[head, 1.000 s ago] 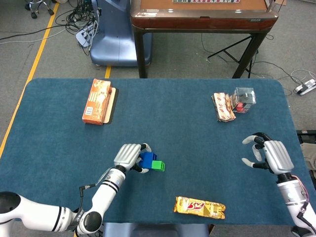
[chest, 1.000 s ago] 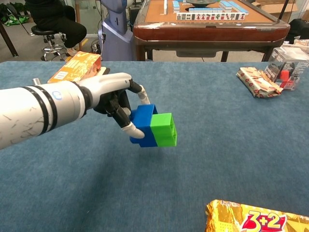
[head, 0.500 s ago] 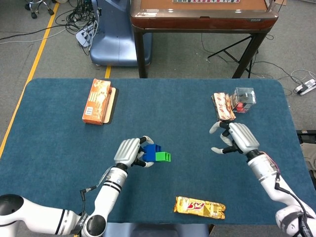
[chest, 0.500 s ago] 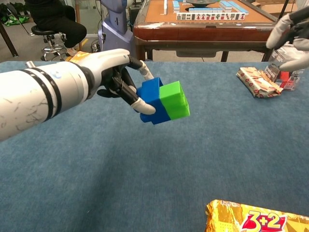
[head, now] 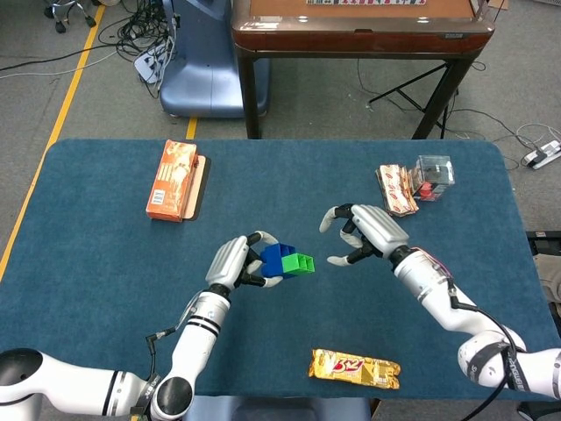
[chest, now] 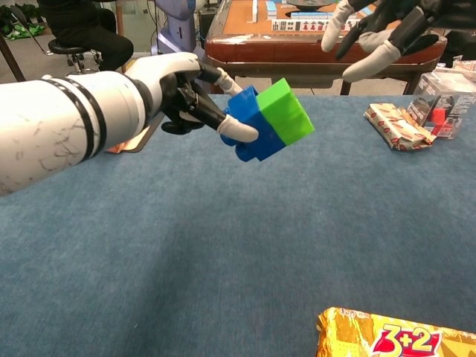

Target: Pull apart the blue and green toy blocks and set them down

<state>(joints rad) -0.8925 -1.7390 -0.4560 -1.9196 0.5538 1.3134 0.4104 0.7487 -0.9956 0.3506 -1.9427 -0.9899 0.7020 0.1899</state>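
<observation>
A table covered in napped dark-blue cloth is seen. Above its near middle, the left hand is closed around the glossy plastic blue block, which is joined to the green block; the tilted pair is held off the cloth. Just right of them, the right hand is held with fingers spread, holding nothing. A crinkled golden foil snack bar lies at the near edge.

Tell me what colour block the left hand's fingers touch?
Blue block, with the green block joined on; clearest in the chest view.
</observation>
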